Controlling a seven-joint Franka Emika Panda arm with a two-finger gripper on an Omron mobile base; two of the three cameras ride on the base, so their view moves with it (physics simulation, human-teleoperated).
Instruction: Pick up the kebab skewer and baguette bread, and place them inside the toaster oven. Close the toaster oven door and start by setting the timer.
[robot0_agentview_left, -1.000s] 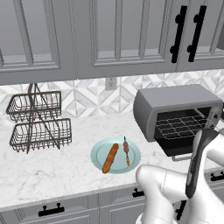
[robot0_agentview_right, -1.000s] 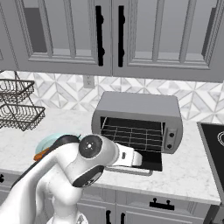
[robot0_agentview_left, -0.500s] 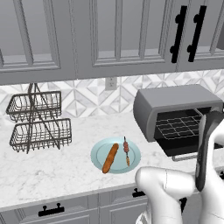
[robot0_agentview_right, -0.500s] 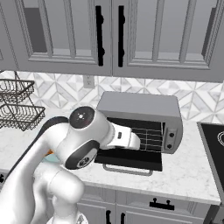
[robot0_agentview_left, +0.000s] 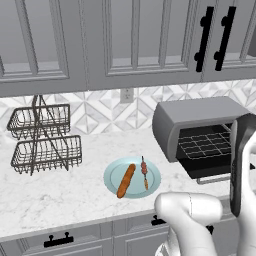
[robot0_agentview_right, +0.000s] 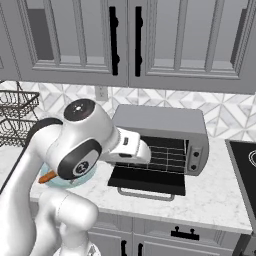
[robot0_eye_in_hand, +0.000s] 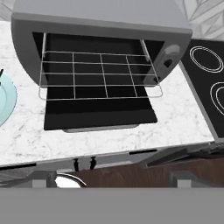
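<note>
The baguette bread (robot0_agentview_left: 126, 180) and the kebab skewer (robot0_agentview_left: 144, 173) lie side by side on a pale blue plate (robot0_agentview_left: 113, 174), left of the toaster oven (robot0_agentview_left: 194, 118). The toaster oven door (robot0_agentview_right: 146, 179) hangs fully open and flat, its bar handle (robot0_agentview_right: 145, 194) at the front. An empty wire rack (robot0_eye_in_hand: 98, 74) sits in the dark cavity. My gripper (robot0_agentview_right: 144, 153) hovers above the door in front of the cavity, open and holding nothing. My arm hides most of the plate in the right base view, leaving an orange baguette end (robot0_agentview_right: 47, 177) showing.
A two-tier wire basket (robot0_agentview_left: 44, 142) stands at the back left of the marble counter (robot0_agentview_left: 60, 195). A black cooktop (robot0_eye_in_hand: 205, 83) lies right of the oven. Upper cabinets (robot0_agentview_left: 125, 40) hang overhead. The oven's control strip (robot0_agentview_right: 194, 152) is on its right side.
My hand has risen from just over the open door to in front of the cavity, and the elbow has swung upward. The plate, food and oven door have not moved.
</note>
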